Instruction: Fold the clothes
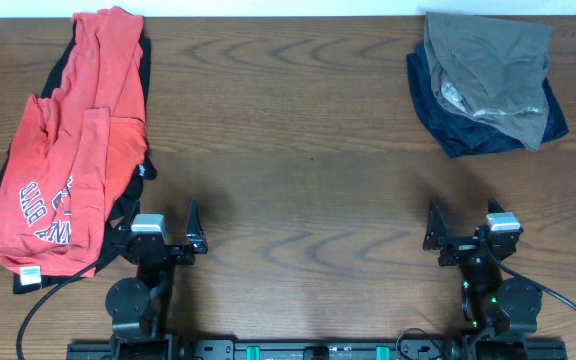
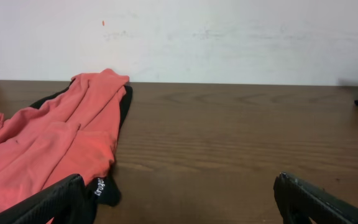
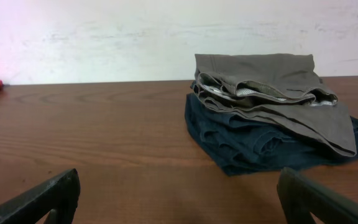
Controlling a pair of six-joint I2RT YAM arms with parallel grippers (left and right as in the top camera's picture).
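A red shirt [image 1: 73, 150] with white lettering lies crumpled on a black garment [image 1: 133, 190] at the table's left; both show in the left wrist view, the red shirt [image 2: 55, 143] over the black garment [image 2: 107, 190]. A grey-brown garment [image 1: 488, 65] lies on a dark blue garment [image 1: 458, 130] at the back right, also in the right wrist view: grey-brown [image 3: 266, 87] over blue [image 3: 253, 143]. My left gripper [image 1: 168, 238] is open and empty at the front left, beside the red shirt. My right gripper [image 1: 465, 238] is open and empty at the front right.
The brown wooden table [image 1: 298, 150] spans the view, with a white wall [image 2: 229, 37] behind its far edge. Black cables [image 1: 38, 305] run from the arm bases at the front edge.
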